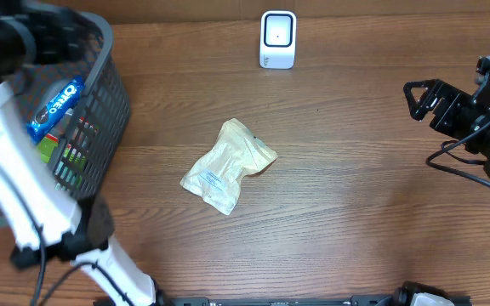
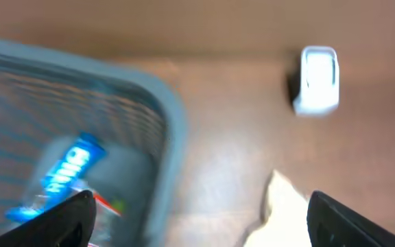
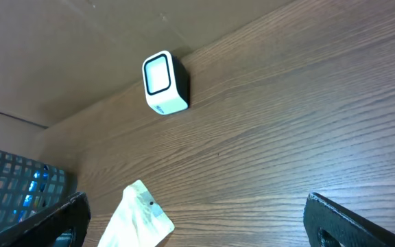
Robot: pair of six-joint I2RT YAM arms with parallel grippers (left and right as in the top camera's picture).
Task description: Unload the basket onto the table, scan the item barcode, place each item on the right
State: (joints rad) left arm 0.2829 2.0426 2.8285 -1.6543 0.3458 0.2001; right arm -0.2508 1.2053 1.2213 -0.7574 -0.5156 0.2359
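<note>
A pale cream packet (image 1: pixel 229 165) lies flat in the middle of the wooden table; no barcode shows on it. The white scanner (image 1: pixel 278 39) with its dark window stands at the far edge. My right gripper (image 1: pixel 419 99) hovers at the right side, well away from the packet, open and empty. In its wrist view (image 3: pixel 196 219) the packet (image 3: pixel 137 219) lies low left and the scanner (image 3: pixel 163 82) further off. My left gripper (image 2: pixel 201 219) is open and empty above the basket's edge. Its view is blurred, with the packet (image 2: pixel 283 206) near the right finger and the scanner (image 2: pixel 317 79) beyond.
A grey mesh basket (image 1: pixel 109 93) stands at the left, holding a blue Oreo pack (image 1: pixel 58 106) and other goods. The left wrist view also shows the basket rim (image 2: pixel 170 116) and the Oreo pack (image 2: pixel 67 171). The left arm's white links cross the near left corner.
</note>
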